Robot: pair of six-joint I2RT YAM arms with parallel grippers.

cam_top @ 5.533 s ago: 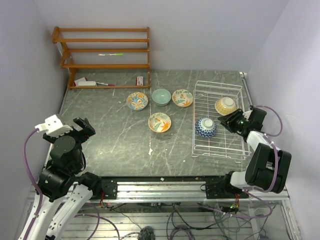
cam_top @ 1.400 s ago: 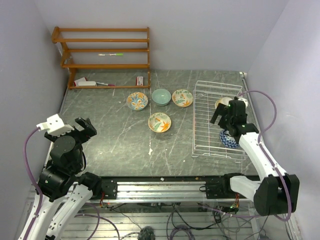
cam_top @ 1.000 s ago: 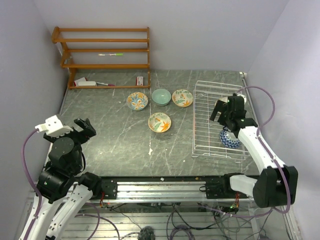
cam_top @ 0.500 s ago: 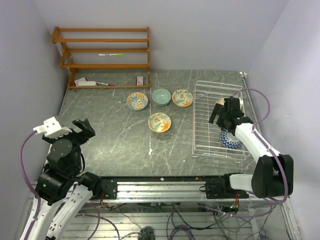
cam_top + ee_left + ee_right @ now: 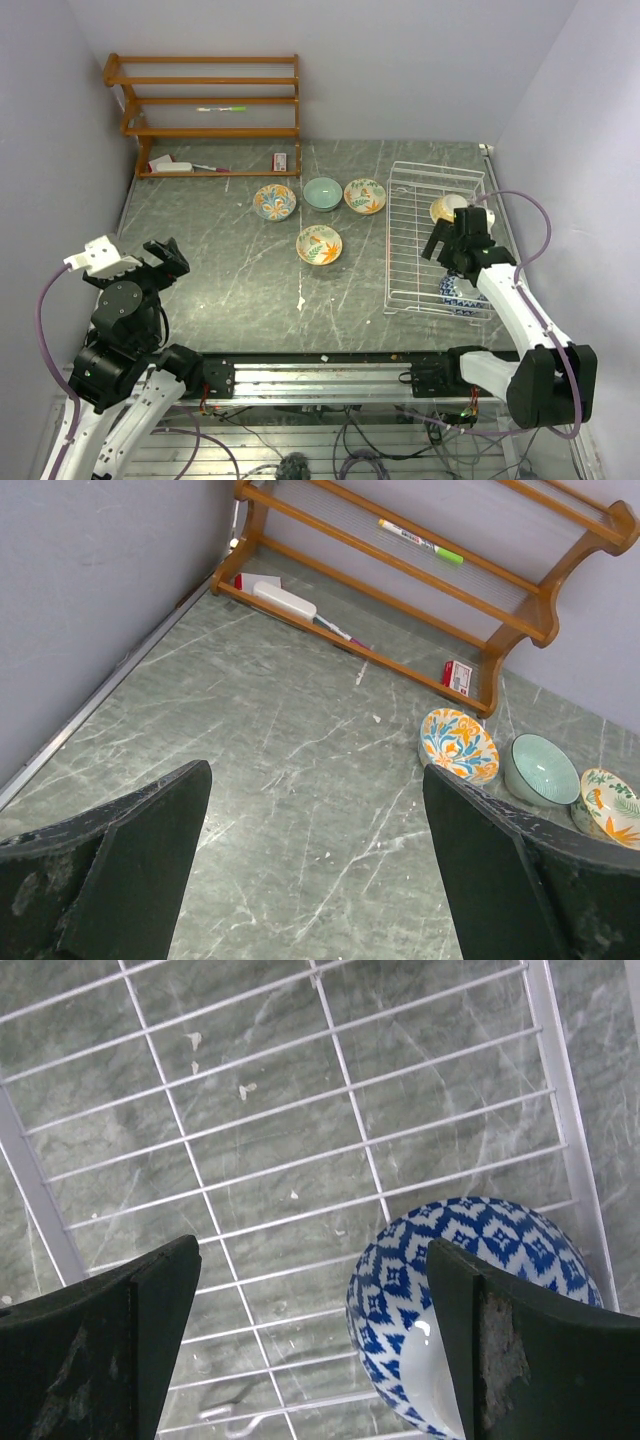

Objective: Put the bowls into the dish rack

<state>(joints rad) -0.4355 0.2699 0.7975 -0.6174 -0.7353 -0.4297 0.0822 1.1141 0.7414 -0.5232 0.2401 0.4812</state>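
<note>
Grey marbled table (image 5: 220,270) | right end effector (image 5: 320,1360): spread wide, empty, above white wire dish rack (image 5: 42,1195) | blue-and-white patterned ceramic bowl (image 5: 470,1280) just beside one finger, upside down, probably for draining.

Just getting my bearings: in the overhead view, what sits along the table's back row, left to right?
Orange-blue bowl → teal bowl → yellow leafy bowl → rack.

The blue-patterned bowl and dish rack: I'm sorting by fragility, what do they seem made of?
Blue-patterned bowl: likely glazed ceramic; glossy painted surface with a bright highlight. Dish rack: seemingly white-coated metal wire; thin straight rods in a grid.
</note>
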